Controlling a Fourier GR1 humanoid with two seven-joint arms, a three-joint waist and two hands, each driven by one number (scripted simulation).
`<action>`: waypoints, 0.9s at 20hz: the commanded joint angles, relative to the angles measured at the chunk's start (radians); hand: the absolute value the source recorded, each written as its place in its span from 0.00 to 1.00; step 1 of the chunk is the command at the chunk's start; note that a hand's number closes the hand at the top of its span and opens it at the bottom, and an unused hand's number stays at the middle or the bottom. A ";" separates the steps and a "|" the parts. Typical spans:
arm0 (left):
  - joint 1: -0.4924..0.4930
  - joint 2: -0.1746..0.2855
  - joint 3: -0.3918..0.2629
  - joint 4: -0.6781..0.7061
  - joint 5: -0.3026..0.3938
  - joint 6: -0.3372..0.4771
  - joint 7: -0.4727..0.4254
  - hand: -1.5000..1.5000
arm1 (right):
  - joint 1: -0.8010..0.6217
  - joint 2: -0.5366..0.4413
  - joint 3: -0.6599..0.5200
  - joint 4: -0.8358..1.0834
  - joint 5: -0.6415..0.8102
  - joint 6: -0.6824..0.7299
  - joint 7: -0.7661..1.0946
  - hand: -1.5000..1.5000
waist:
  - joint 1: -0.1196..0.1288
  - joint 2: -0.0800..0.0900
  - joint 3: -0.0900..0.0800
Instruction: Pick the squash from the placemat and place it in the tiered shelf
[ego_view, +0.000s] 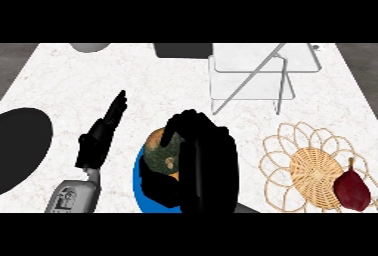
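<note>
Grasp step: right hand closing on the squash

The right hand (209, 165) curls its fingers round the squash (160, 152), which seems to sit on the blue placemat (139, 186) near the surface's front edge. Next it must lift and carry it up and right to the tiered shelf (251, 75). The left hand (102, 135) rests at left, fingers straight

Count, clock positions from view centre:
- hands: 2, left hand (100, 136) at 9 o'clock, right hand (210, 161) at 6
- squash (161, 152): 1, at 7
- mats: 2, blue placemat (139, 175) at 7, woven wicker mat (314, 167) at 4
- tiered shelf (249, 82): 1, at 1
- dark red vegetable (352, 189): 1, at 4
- black oval item (18, 147): 1, at 9
- grey items cut off by the top edge: 2, round one (90, 47) at 11, dark block (183, 50) at 12
</note>
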 joint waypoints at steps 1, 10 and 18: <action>0.047 0.013 -0.008 -0.065 0.010 -0.019 0.029 0.50 | -0.138 0.012 -0.036 -0.040 0.075 0.089 0.291 1.00 | 0.003 -0.005 0.001; 0.010 0.022 0.016 -0.036 0.006 -0.009 0.025 0.50 | -0.346 0.011 -0.187 0.032 0.137 0.215 0.305 1.00 | -0.002 0.001 0.000; -0.001 -0.023 -0.026 -0.060 -0.019 0.018 0.050 0.50 | -0.508 0.012 -0.427 0.176 0.125 0.255 0.186 1.00 | -0.002 0.006 0.002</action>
